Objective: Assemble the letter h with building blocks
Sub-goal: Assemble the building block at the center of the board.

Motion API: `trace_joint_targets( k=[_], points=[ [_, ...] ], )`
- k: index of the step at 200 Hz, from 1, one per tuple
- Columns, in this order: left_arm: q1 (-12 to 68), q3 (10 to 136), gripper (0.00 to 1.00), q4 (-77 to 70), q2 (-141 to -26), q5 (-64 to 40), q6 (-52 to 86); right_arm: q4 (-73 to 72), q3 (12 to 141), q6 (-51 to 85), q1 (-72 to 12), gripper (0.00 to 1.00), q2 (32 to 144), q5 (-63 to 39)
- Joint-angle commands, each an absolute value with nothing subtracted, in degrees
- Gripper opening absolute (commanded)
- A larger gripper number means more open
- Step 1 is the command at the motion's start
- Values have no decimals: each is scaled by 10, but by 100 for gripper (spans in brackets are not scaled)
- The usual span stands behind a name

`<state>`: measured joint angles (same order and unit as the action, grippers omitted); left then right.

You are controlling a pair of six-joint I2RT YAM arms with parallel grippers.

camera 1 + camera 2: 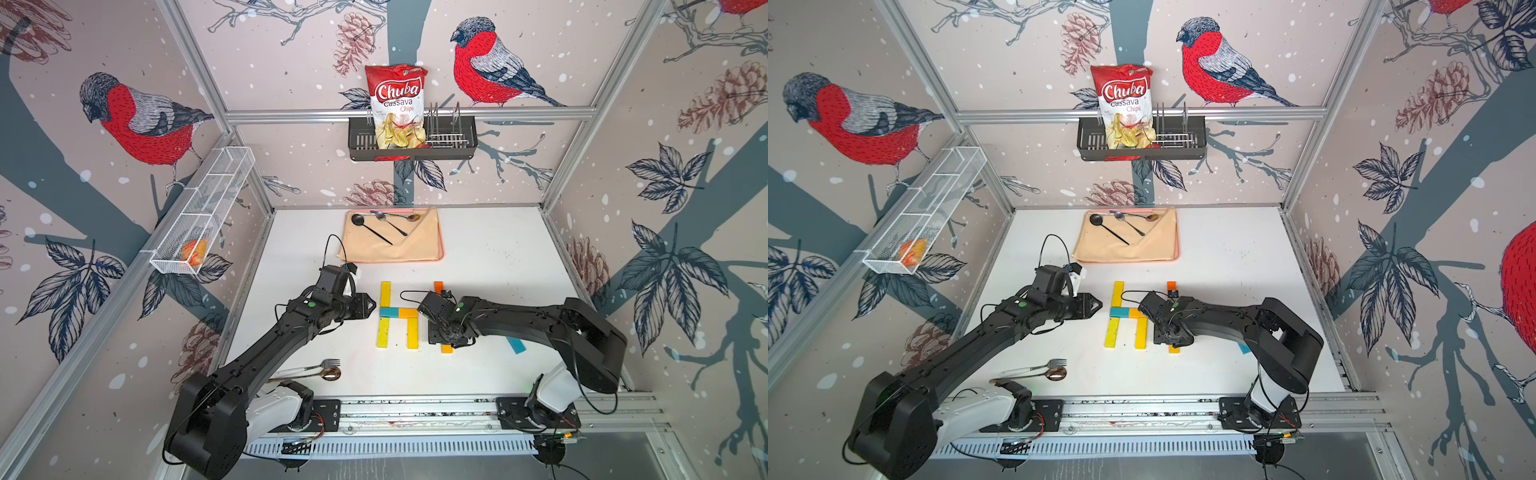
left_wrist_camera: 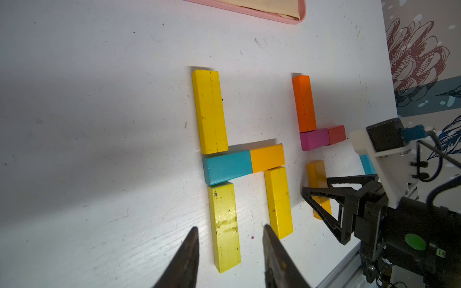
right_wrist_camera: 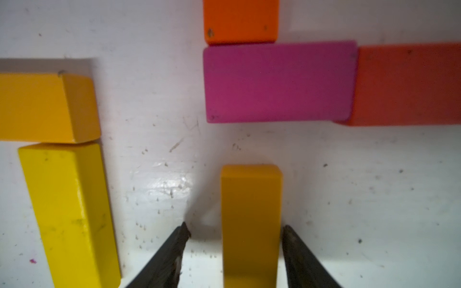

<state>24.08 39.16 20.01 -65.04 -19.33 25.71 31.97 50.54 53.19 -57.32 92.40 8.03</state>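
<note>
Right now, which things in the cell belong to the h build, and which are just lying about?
Job:
yellow blocks
teal block
orange blocks
magenta block
red block
spare teal block

Lying about:
fork
spoon
tray holding a cloth and more spoons
chip bag
wire basket

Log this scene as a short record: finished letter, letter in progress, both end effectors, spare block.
completed h: yellow planks around a teal-and-amber crossbar
second h: orange upright, magenta block, red block placed
right end effector: open, straddling amber plank, gap to magenta block
left end effector: open, empty
spare: teal plank lying apart from both letters
</note>
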Motion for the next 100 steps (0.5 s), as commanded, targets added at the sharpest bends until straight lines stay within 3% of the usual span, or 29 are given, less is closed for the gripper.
trace_joint_targets(
  k=[1,39,100],
  points=[
    [241,394,42,196,-649,-192,260,334,503,551,-574,55,906,79],
    [241,393,41,197,-649,-192,259,334,503,549,-574,41,917,77],
    [241,394,41,198,-644,-190,260,352,524,540,-565,35,945,97]
  ],
)
